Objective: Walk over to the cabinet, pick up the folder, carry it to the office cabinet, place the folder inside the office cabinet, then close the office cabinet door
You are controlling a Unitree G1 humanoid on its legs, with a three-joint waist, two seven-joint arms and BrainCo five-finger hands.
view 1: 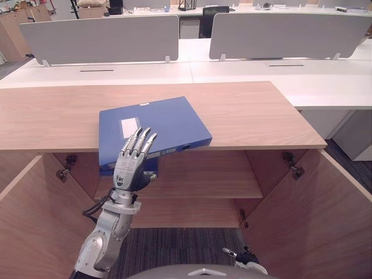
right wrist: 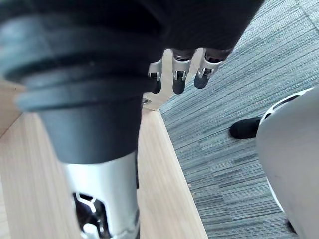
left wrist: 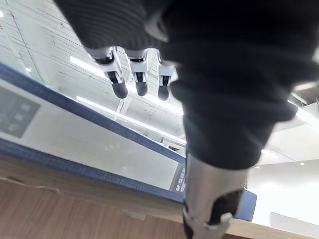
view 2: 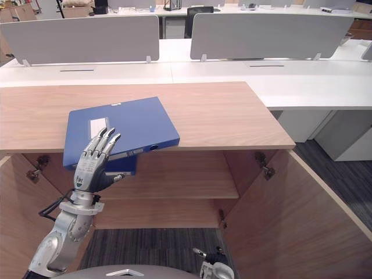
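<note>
A blue folder (view 1: 168, 125) with a white label lies flat on the wooden cabinet top (view 1: 256, 116), its near end jutting over the front edge. My left hand (view 1: 131, 168) is raised in front of that overhanging end, open. Its straight fingers (left wrist: 141, 79) reach up over the folder's (left wrist: 99, 144) front edge, and the thumb points sideways below it. My right hand (view 1: 247, 257) hangs low by the floor near the cabinet's right door, and its fingers (right wrist: 180, 79) are relaxed and hold nothing.
Both cabinet doors stand wide open, the left door (view 1: 35, 221) and the right door (view 1: 314, 215) flanking me. One shelf (view 1: 209, 180) crosses the inside. White desks (view 1: 325, 81) with grey divider screens (view 1: 285, 35) stand behind the cabinet.
</note>
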